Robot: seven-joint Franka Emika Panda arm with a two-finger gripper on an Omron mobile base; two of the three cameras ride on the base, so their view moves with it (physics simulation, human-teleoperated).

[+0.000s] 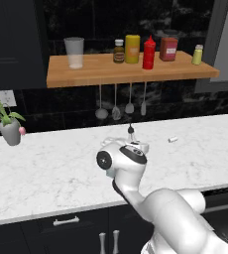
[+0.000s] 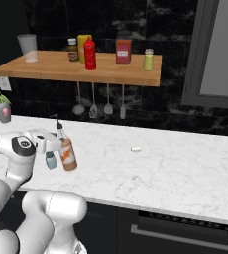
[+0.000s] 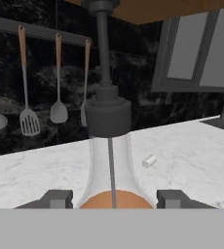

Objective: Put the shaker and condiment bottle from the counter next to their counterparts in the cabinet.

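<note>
The condiment bottle [image 2: 68, 154], orange-brown with a clear neck [image 3: 109, 160] and a black pump top [image 1: 131, 130], stands upright on the white marble counter [image 2: 175, 168]. My gripper [image 3: 116, 198] is shut on the bottle's body, one fingertip [image 3: 60, 197] on each side. The small blue-grey shaker [image 2: 50, 160] stands just left of the bottle, below my hand. Up on the wooden cabinet shelf [image 1: 111, 74] are the counterparts: a yellow-green shaker [image 1: 198, 54], a red squeeze bottle [image 1: 148, 52] and a yellow bottle [image 1: 132, 48].
The shelf also holds a glass [image 1: 75, 52], a brown jar [image 1: 118, 51] and a red box [image 1: 168, 49]. Utensils [image 1: 121, 104] hang below it. A potted plant [image 1: 7, 124] stands at the counter's left, and a small white piece [image 2: 136, 148] lies to the right.
</note>
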